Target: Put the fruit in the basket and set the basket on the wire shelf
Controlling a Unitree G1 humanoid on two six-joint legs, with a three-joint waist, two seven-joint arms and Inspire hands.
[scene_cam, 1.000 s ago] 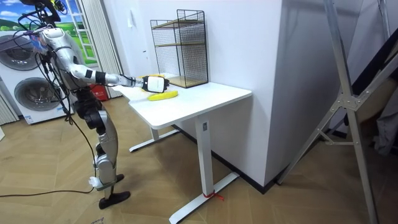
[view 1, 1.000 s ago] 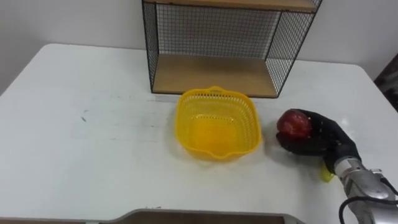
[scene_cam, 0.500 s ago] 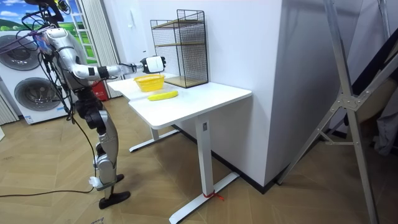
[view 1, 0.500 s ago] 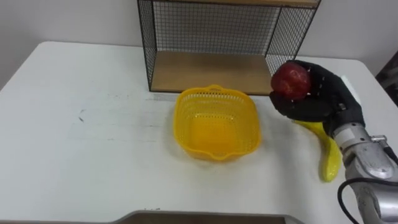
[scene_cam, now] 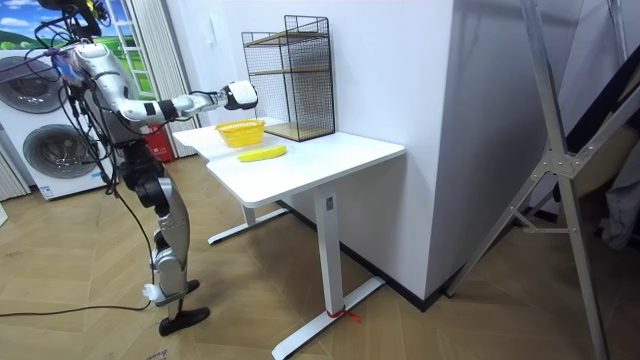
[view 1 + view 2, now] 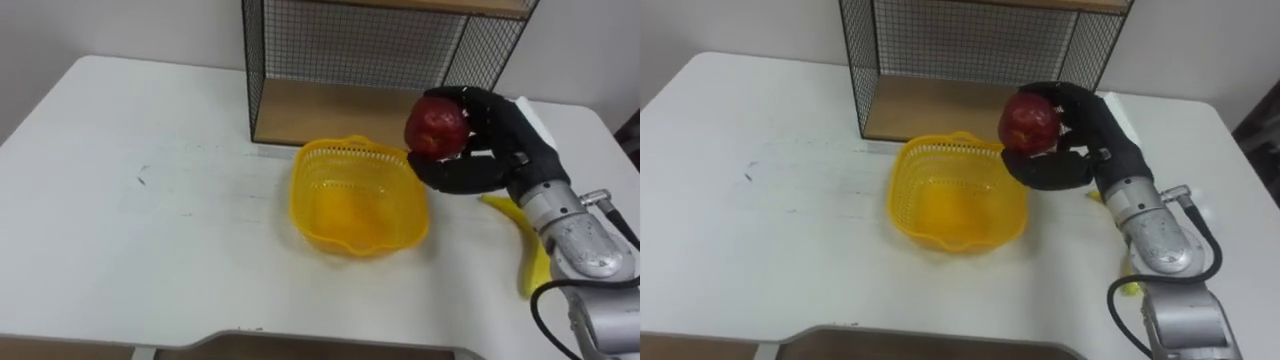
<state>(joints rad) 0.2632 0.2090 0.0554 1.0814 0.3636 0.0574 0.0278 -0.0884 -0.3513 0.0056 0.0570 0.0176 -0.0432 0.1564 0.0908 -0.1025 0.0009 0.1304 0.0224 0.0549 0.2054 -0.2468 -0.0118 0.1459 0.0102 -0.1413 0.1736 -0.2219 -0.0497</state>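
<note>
The right hand point(image 6: 497, 150) has its fingers and thumb curled round the apple point(image 6: 437, 127), holding it up in the air right over the basket's point(image 6: 352, 212) right rim. It looks lined up to drop it in, but I'd nudge it a bit further left first so it doesn't clip the rim and roll off.

The basket is empty and sits on the desk point(image 6: 150, 230) just in front of the shelf point(image 6: 340, 112), which should make the lift onto the bottom board easy later.

The banana point(image 6: 528, 255) lies on the desk to the basket's right, under the forearm, so I'd guess that's the next fruit to go in.

In the room view the robot stands at the desk's end with that arm stretched out over it.
</note>
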